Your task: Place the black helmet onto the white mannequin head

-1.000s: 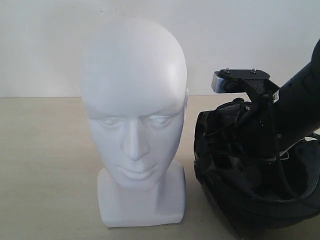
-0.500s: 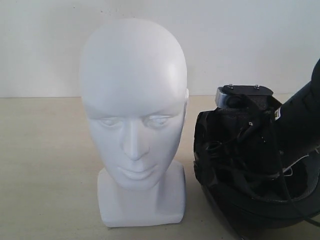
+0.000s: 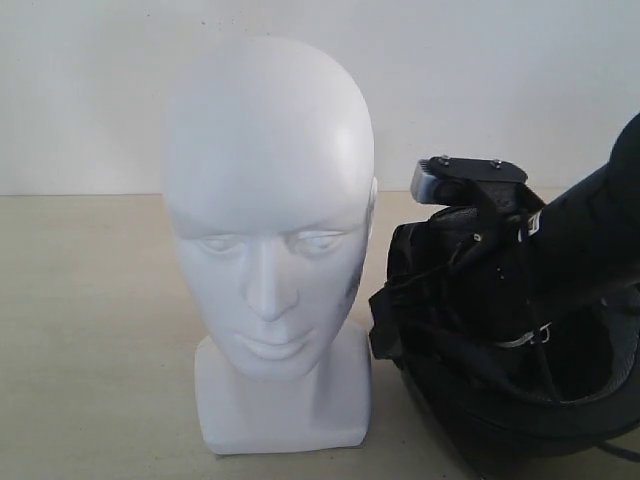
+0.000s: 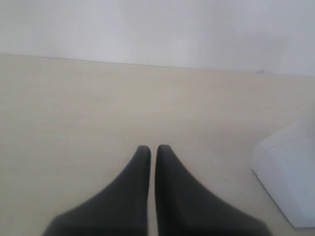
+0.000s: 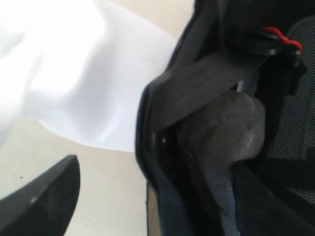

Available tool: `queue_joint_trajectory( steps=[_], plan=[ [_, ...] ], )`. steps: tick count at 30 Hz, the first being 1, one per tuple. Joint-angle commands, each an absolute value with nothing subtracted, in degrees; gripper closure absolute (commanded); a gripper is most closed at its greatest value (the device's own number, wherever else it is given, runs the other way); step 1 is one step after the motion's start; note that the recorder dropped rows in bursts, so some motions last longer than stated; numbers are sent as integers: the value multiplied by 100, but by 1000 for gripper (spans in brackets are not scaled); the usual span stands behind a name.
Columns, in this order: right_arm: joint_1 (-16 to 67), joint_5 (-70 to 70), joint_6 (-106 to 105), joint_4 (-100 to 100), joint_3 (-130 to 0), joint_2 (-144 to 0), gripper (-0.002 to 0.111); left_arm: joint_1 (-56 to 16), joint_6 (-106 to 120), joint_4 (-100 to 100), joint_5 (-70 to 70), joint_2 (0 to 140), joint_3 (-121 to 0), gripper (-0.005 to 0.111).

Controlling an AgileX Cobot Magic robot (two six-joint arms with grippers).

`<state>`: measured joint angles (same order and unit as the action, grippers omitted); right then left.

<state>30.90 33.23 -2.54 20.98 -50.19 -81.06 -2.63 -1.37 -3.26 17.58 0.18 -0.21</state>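
Resting on the table [image 3: 90, 330] beside the white mannequin head [image 3: 265, 200], the black helmet [image 3: 475, 425] sits at the wide-spread right fingers [image 5: 44, 196], one outside its rim; the near-closed left fingers [image 4: 130, 196] are farther.

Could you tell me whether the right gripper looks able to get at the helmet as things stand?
Probably yes: the right gripper is open at the helmet rim, one finger outside the shell.

My left hand [image 4: 153, 148] has its fingers [image 4: 130, 191] pressed together, empty. My right arm [image 3: 590, 215] comes in from the right, angled down, and the right hand [image 5: 162, 191] is spread wide.
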Motion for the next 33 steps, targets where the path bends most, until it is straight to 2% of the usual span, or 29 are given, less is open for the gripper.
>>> queue_joint_trajectory(
  steps=[1, 18, 20, 25, 33],
  plan=[
    [3315, 3086, -282, 2103, -5004, -8350, 31, -247, -108, -320, 1761, 0, 0, 102],
    [3315, 2793, 251, 1297, -5004, -8879, 32, -247, -108, -320, 1761, 0, 0, 102],
    [3315, 2767, 314, 1240, -5004, -8879, 35, -247, -108, -320, 1761, 0, 0, 102],
    [3315, 2707, 293, 1190, -5004, -8879, 55, -247, -108, -320, 1761, 0, 0, 102],
    [3315, 2599, 293, 1140, -5004, -8879, 55, -247, -108, -320, 1761, 0, 0, 102]
  ],
)
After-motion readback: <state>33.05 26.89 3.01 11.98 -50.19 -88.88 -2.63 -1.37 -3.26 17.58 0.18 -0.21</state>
